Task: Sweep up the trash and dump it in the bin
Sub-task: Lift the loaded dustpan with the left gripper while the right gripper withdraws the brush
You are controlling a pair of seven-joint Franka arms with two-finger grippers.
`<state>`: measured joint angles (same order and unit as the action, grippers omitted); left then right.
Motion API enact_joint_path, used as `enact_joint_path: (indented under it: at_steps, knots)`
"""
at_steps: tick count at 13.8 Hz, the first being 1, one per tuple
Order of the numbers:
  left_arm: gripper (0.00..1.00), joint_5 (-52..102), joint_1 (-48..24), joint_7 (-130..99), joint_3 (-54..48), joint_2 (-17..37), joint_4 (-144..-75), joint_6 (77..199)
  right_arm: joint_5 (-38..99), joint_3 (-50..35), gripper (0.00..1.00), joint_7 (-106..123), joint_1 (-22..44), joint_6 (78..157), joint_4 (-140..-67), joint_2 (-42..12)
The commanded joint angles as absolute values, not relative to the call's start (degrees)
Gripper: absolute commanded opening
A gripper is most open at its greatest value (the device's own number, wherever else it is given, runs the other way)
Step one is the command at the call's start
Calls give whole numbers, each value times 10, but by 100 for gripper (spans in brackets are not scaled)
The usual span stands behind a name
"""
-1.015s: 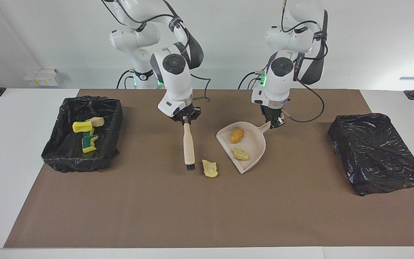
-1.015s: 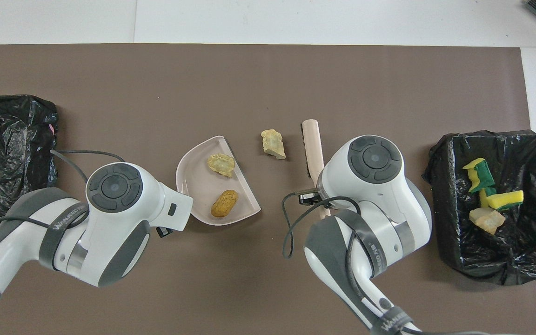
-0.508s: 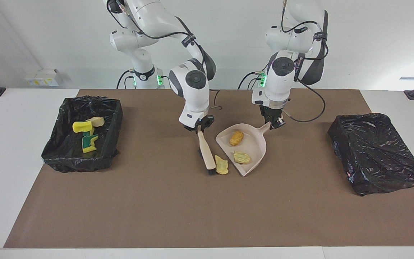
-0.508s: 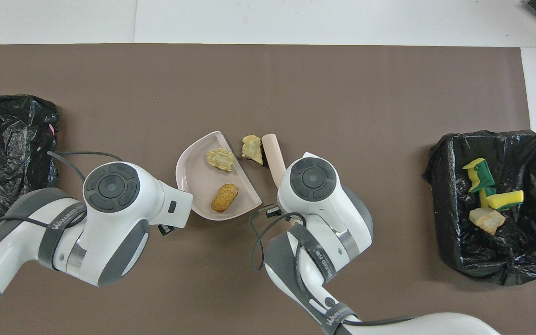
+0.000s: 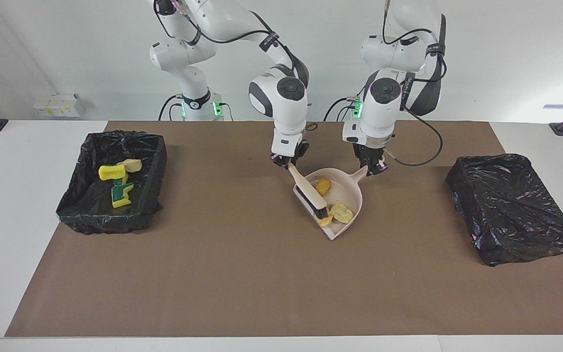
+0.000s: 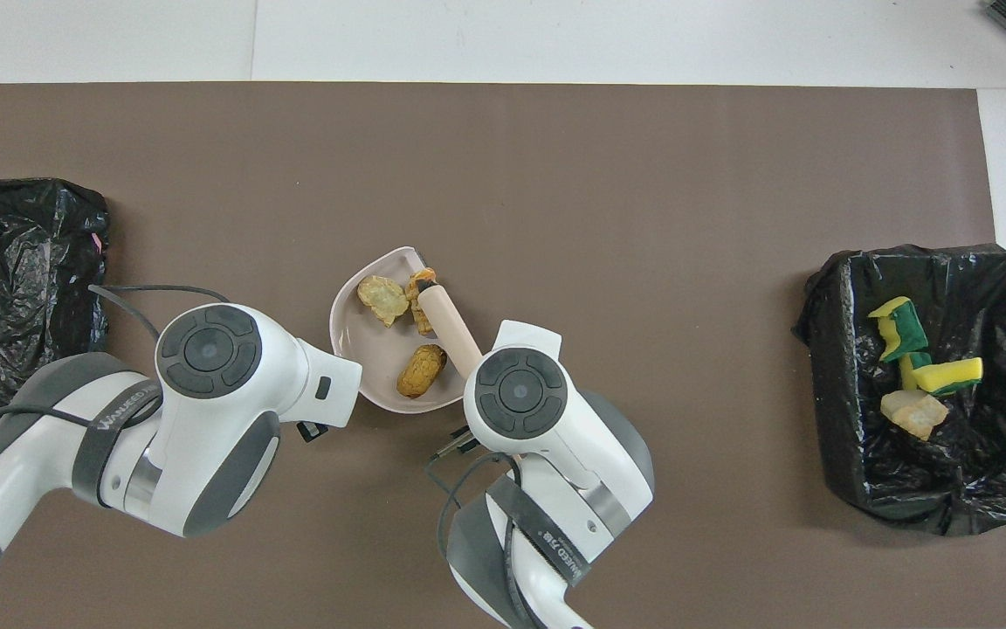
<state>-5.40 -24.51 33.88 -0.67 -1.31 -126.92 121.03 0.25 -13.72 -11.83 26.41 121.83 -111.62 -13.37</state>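
3 scraps [image 5: 341, 213] inside dustpan [image 5: 356, 195] rim, brush [image 5: 309, 192] over edge

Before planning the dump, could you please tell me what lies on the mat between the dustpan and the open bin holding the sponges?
Nothing: in the facing view only bare brown mat separates dustpan from bin.

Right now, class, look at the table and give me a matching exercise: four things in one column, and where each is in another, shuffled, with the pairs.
Things:
1. brush
2. dustpan
3. sponge chunks
4. brown lump

Places:
A. in the open bin
B. held by the left gripper
C. in the dustpan
D. held by the right gripper

Pairs: 1-D, 2-B, 3-A, 4-C
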Motion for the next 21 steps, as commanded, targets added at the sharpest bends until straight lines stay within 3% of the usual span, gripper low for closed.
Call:
enact_joint_path:
  at_steps: [1,4,7,13,21]
  knots:
    - [0,-27,-245,313,-3,-15,-1273,1239,5,-142,0,-101,250,1163,-1116,-78]
    - [0,-18,-238,280,-3,-10,-1274,1279,36,-141,0,-102,251,1099,-1116,-24]
    - [0,3,-237,251,-3,-7,-1278,1315,37,-135,0,-114,247,1056,-1116,-3]
    - [0,4,-217,155,-1,4,-1265,1388,37,-139,0,-276,230,1046,-1164,25]
    - [0,23,-122,156,1,-17,-1158,1303,92,-141,0,-462,370,1140,-1229,17]
